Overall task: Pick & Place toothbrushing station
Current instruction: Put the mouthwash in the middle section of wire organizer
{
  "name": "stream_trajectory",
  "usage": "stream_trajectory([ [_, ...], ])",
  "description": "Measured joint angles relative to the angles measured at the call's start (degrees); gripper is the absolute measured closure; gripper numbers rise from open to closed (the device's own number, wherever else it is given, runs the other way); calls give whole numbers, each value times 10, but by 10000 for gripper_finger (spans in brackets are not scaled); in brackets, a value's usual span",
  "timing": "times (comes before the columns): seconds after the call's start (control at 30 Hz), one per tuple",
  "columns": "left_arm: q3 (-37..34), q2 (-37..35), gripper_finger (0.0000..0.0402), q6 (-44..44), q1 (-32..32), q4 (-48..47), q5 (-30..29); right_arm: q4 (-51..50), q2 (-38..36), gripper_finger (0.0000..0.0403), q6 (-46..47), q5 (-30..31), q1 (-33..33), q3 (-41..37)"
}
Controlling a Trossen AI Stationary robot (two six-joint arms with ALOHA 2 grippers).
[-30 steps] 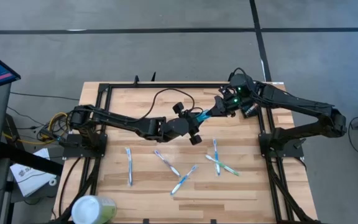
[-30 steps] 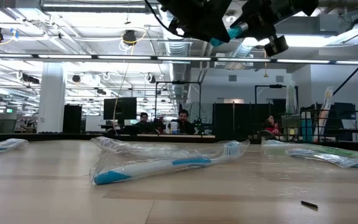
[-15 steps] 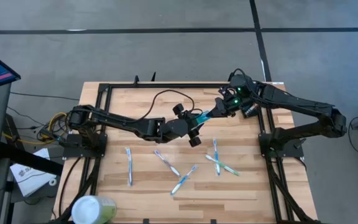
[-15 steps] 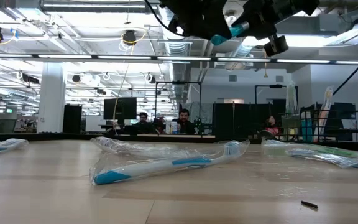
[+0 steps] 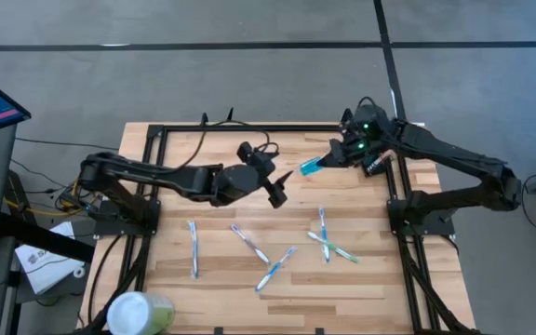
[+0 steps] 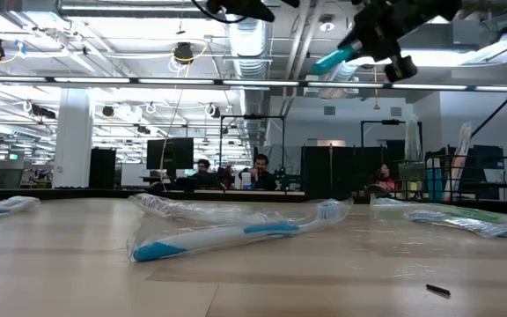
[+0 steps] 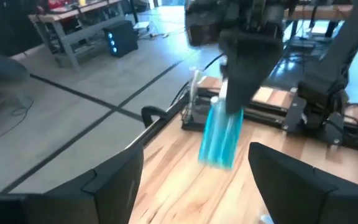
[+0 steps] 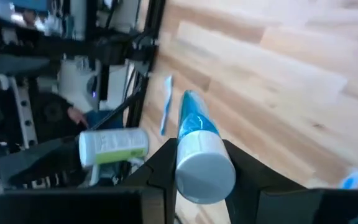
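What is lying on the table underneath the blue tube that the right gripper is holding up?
Only bare wood lies under the blue tube, held in the air by the right gripper. The wrapped toothbrushes lie nearer the front. The open left gripper is apart.

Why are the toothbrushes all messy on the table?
The wrapped toothbrushes lie scattered at different angles on the wooden table, two of them crossed, none stood in a holder. Above them, the right gripper holds a blue tube in the air, and the left gripper is open.
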Motion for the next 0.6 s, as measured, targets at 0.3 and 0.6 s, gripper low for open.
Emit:
stream_trajectory([
  [0.3, -10, -3, 141, 0, 4, -18, 23, -71, -64, 317, -38, 4, -128, 0],
  [0.6, -75, -21, 159, -22, 3, -21, 116, -133, -126, 317, -35, 60, -248, 0],
])
